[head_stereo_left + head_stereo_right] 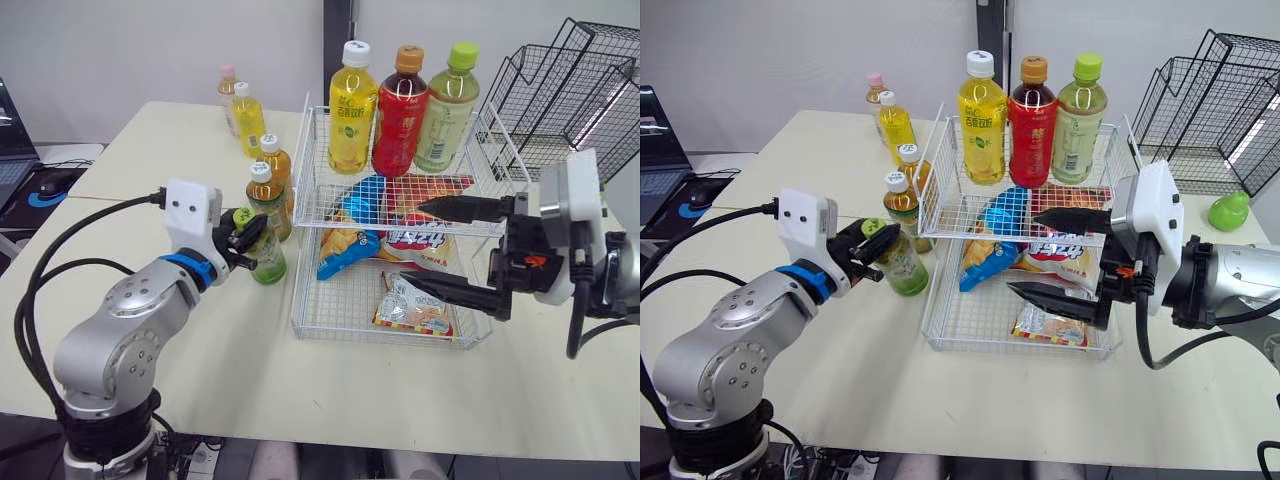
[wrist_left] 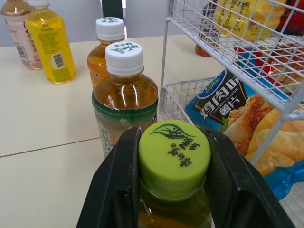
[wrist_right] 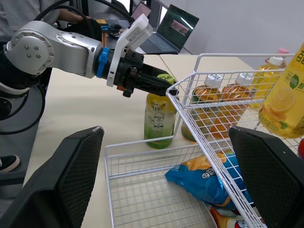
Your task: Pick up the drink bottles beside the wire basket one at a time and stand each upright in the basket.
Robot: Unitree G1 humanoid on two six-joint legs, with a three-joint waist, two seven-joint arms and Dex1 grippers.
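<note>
Left hand [image 2: 174,142] is clenched on the lime cap of the green tea bottle [image 1: 268,262], which stands upright on the desk [image 1: 150,170] just beside the wire basket [image 1: 350,330], at its nine o'clock. I'd worry about that grip: it has the cap alone, so a full bottle could swing below the fingers or slip out on the way up. An amber tea bottle [image 1: 265,195] stands right behind it at twelve o'clock, close enough to be tipped by a sideways lift. The basket's upper shelf juts out over the side wall, so the bottle could catch on the wire if it goes in low. Three bottles [image 1: 400,110] already stand along the back of that shelf, and a careless set-down could knock them. Snack bags [image 1: 415,305] cover part of the lower floor, poor footing for anything upright. Right hand [image 1: 412,243] hangs wide open and empty over the basket's four o'clock corner, possibly in the way. The desk is pale, smooth and matte. Beyond it are a plain light wall, a laptop [image 1: 10,145] at nine o'clock, and black wire trays [image 1: 580,90] at two o'clock.
</note>
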